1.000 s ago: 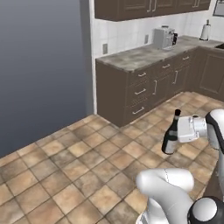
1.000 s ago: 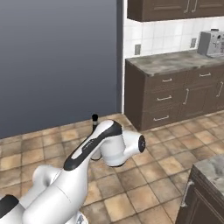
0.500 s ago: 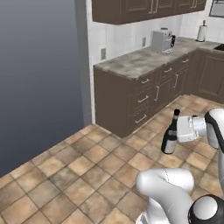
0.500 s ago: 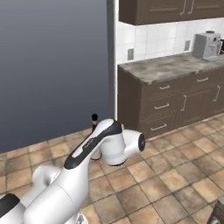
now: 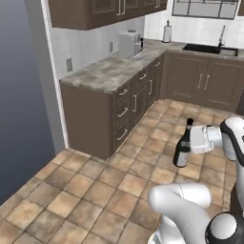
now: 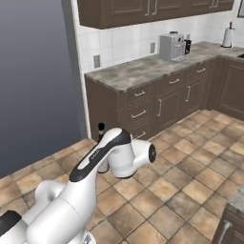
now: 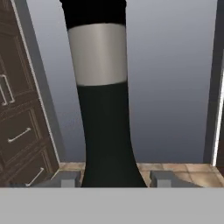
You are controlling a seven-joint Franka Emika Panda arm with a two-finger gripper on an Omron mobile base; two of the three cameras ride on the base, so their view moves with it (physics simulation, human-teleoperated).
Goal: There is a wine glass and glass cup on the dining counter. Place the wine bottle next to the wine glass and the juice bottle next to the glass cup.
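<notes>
I hold the wine bottle (image 5: 182, 150), tall and dark with a narrow neck, upright above the tiled floor. My gripper (image 5: 190, 143) is shut on its body from the right side. In the hand view the wine bottle (image 7: 103, 100) rises dark with a pale label band, and my gripper (image 7: 114, 179) clasps it, a grey fingertip (image 7: 65, 178) showing on each side. In the right base view the wine bottle's cap (image 6: 101, 127) and neck poke out above my arm, and its bottom below it. The wine glass, glass cup, juice bottle and dining counter are out of view.
A dark-brown drawer cabinet with a marbled top (image 5: 109, 74) runs ahead and turns right toward a sink (image 5: 209, 47). A silver appliance (image 5: 129, 44) and a paper roll (image 5: 167, 32) stand on it. A grey wall (image 5: 19, 119) is left. A counter corner (image 6: 234, 206) sits near right.
The whole picture has shifted: the base has moved, so the cabinet run now sits nearer and more central. The bottle stays in my grip, unchanged.
</notes>
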